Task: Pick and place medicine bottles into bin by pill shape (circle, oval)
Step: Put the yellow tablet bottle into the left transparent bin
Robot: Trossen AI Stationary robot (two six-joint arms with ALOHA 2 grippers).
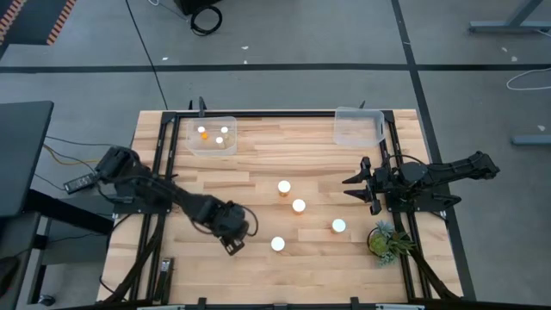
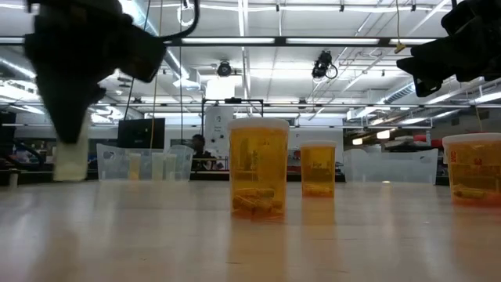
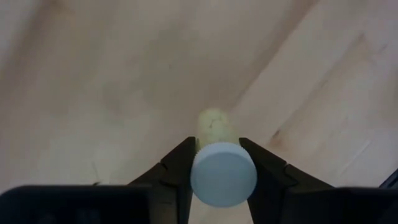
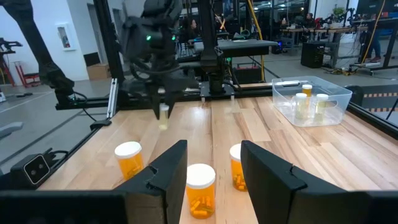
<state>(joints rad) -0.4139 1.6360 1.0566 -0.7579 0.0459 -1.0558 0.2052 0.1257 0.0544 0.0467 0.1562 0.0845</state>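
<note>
We list: left end effector (image 3: 214, 168) pinching one small pale white-capped medicine bottle (image 3: 222, 173) above the light wooden desk (image 1: 258, 172); four wider bottles stand beside it; right end effector (image 1: 357, 187) partly open near the green plant (image 1: 385, 240).

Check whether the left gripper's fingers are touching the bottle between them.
Touching. In the left wrist view both fingers press against the sides of the white-capped bottle, with no gap visible. The right wrist view shows that bottle hanging from the left gripper above the table.

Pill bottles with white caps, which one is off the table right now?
The narrow pale bottle with a white cap, clamped in the left pincer; four others stand on the table.
</note>
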